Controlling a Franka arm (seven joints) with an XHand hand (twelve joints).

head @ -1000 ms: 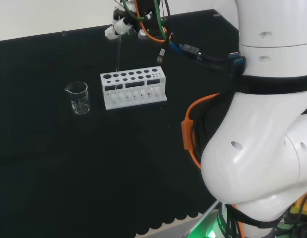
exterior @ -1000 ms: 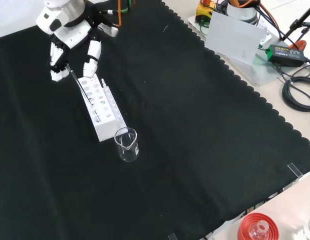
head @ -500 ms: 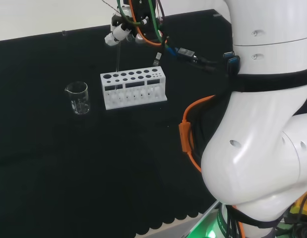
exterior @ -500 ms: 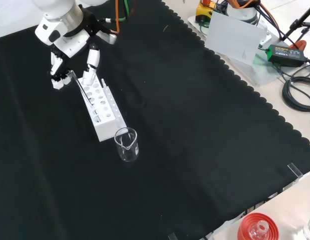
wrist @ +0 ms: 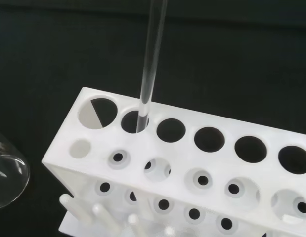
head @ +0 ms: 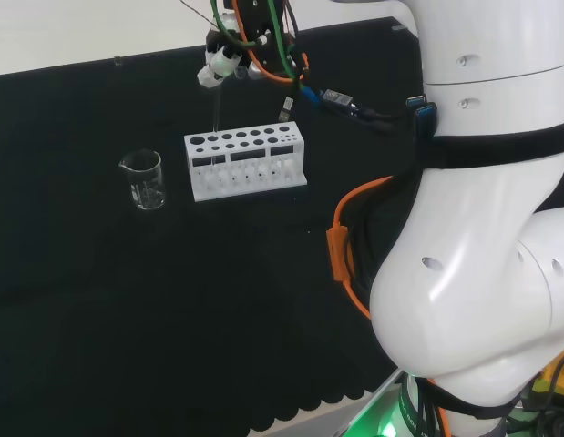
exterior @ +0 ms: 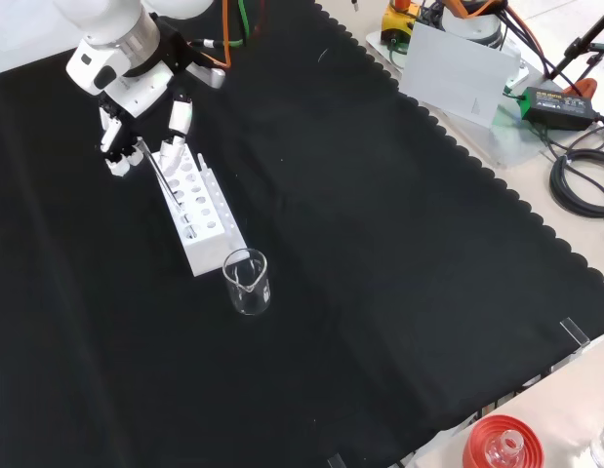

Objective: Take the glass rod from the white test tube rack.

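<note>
The white test tube rack (head: 245, 166) stands on the black cloth, with a clear glass beaker (head: 145, 179) to its left in the head view. A thin glass rod (head: 215, 107) runs straight up from a hole near the rack's left end to the hand (head: 222, 62), whose fingers are curled on the rod's top. In the front view the hand (exterior: 136, 93) hangs over the rack's (exterior: 209, 219) far end, and the rod (exterior: 161, 183) slants down from it. Close up, the rod goes down through the second hole of the rack (wrist: 182, 154).
In the front view the beaker (exterior: 247, 283) stands just in front of the rack's near end. A red ribbed stand (exterior: 499, 444) with a flask sits beyond the cloth's scalloped edge at bottom right. A white sheet (exterior: 458, 73) and black cables (exterior: 580, 180) lie at top right.
The hand has come down a little toward the rack. The rack and the beaker have stayed put.
</note>
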